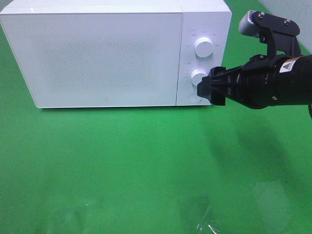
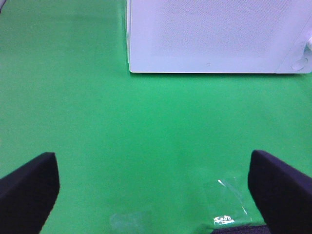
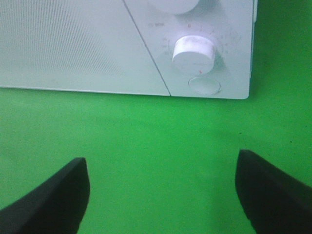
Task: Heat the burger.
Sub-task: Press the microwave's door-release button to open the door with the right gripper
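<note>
Left wrist view showed the left end effector (image 2: 155, 192) spread wide with nothing between its fingers (image 2: 29, 190), over the green counter (image 2: 122, 122) in front of the microwave (image 2: 214, 39) and well apart from it. A scrap of clear film (image 2: 228, 202) lay on the counter on the near side of the microwave's front. The door (image 1: 92, 58) was shut, and where the burger was could not be told. At the microwave's right end, the right end effector (image 1: 208, 87) stood close before the lower knob (image 1: 198, 75) without touching it, jaws wide, holding nothing.
</note>
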Available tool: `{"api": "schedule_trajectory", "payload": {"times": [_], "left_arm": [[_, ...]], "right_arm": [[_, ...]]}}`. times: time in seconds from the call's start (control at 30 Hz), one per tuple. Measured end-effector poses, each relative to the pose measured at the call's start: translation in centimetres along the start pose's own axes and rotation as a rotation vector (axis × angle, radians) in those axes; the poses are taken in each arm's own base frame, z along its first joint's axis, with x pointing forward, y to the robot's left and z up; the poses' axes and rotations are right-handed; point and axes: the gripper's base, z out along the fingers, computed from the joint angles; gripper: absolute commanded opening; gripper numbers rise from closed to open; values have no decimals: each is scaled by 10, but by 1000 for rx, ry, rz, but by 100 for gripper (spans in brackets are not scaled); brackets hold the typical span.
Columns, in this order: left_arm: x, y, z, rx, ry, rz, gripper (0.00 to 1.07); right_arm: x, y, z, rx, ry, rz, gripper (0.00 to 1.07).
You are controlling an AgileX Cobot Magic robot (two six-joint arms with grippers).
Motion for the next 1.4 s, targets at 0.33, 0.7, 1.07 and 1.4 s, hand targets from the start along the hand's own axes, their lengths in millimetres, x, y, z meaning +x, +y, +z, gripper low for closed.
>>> {"api": "schedule_trajectory", "payload": {"times": [0.33, 0.7, 1.07, 1.4], "left_arm": [[0, 0, 0, 0, 0, 0, 98], [0, 0, 0, 0, 0, 0, 98], [0, 0, 0, 0, 0, 0, 98], [0, 0, 0, 0, 0, 0, 98]], "right_arm": [[-2, 3, -48, -20, 128, -192, 76], [-4, 0, -118, 2, 121, -250, 76], [11, -4, -174, 2, 115, -230, 76], [26, -17, -219, 65, 30, -188, 76]]}}
